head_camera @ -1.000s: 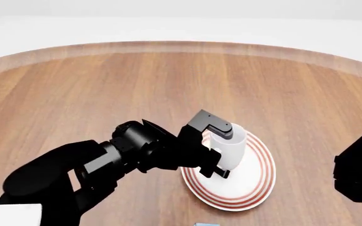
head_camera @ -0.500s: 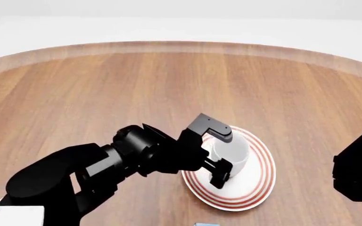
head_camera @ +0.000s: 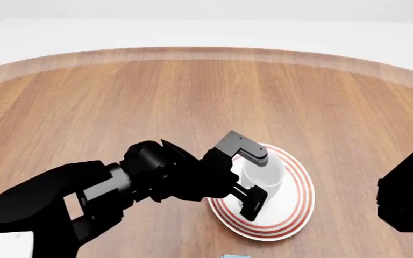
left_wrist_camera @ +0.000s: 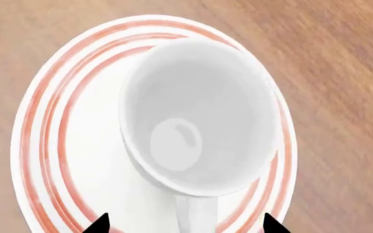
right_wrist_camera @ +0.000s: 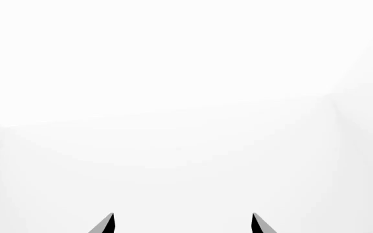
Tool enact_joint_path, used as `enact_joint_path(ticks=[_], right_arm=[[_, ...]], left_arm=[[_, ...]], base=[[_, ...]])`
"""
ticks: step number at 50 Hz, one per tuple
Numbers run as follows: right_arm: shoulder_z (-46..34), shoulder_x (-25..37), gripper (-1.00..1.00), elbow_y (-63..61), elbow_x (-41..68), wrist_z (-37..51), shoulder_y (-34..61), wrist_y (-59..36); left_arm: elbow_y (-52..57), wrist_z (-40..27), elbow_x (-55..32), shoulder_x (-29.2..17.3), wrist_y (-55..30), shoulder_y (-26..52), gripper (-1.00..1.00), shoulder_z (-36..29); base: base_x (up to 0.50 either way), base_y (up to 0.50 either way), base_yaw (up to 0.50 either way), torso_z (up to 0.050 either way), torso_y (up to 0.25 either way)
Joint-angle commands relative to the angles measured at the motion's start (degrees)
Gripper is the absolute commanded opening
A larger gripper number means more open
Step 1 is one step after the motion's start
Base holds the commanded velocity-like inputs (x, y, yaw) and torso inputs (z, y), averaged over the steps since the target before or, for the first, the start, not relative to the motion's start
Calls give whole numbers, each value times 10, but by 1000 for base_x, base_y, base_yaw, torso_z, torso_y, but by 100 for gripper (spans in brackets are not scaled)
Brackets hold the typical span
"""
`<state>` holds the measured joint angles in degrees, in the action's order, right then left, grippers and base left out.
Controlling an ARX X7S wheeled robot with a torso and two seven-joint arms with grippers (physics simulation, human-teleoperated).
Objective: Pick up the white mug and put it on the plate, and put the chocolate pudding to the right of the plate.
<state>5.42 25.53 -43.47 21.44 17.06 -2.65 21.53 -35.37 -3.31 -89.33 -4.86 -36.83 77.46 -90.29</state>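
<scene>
one white mug [head_camera: 264, 173] is seen standing on one plate [head_camera: 296, 212], its handle between the spread fingers of the left gripper [head_camera: 253, 177]. the right gripper's [right_wrist_camera: 182, 224] tips are parted.

Glossy white mug [head_camera: 264, 174] stands upright on the red-ringed plate [head_camera: 296, 207].

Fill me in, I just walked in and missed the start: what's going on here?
The robot's left gripper is at the white mug, which sits on the plate on the wooden table. Its fingertips look spread on either side of the mug rather than clamped on it, so the mug seems to be resting there. The right gripper is open and faces only blank white. A sliver at the table's near edge may be the chocolate pudding; it is too cropped to tell.
</scene>
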Motion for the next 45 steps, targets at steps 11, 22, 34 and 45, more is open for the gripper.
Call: enact_joint_path(ticks=[11, 22, 34, 45], right_arm=[[7, -9, 100, -6, -20, -11, -1, 0], [2, -9, 100, -4, -22, -11, -1, 1], [-2, -8, 100, -2, -22, -10, -3, 3], [-7, -9, 100, 3, -25, -12, -4, 9]], left_arm=[[206, -112, -34, -76, -28, 25, 100, 38], [322, -152, -60, -126, -22, 34, 100, 66], [416, -197, -77, -160, -24, 50, 100, 83], [490, -228, -88, -204, -21, 66, 100, 103]], base=[[0, 0, 0, 0, 0], [0, 0, 0, 0, 0], [0, 0, 0, 0, 0], [0, 0, 0, 0, 0]])
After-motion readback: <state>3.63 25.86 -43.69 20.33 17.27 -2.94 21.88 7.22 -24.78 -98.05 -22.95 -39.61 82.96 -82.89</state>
